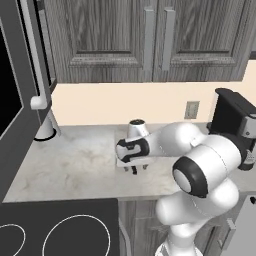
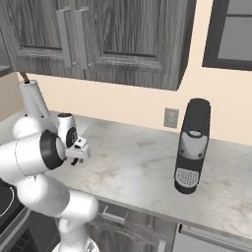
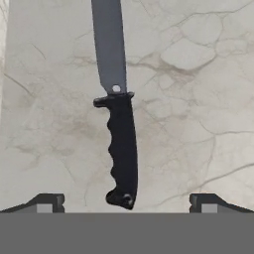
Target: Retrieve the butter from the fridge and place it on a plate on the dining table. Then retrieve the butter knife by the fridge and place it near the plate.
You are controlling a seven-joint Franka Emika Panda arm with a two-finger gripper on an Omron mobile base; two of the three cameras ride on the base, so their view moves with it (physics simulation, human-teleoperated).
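In the left base view, the gripper (image 1: 134,169) is seen low over the marble tabletop (image 1: 75,165), near the middle of its depth. Bare marble is left open to its left, up to the dark appliance front (image 1: 15,95) at the picture's left side. The front edge of the tabletop runs just below the arm, with a black cooktop (image 1: 55,227) beneath it. A coffee machine (image 1: 232,122) stands at the right end, against the cream wall under the dark wooden cabinets (image 1: 150,40).

In the right base view, the gripper (image 2: 78,156) is pointed down at the tabletop, well apart from the coffee machine (image 2: 193,145); a wide bare stretch of marble lies between them.

In the hand view, the butter knife (image 3: 118,114) is seen lying flat on the tabletop (image 3: 198,99), black handle toward the camera and grey blade pointing away. The fingers (image 3: 47,202) are spread fully wide to either side of the handle's end, touching nothing and holding nothing.
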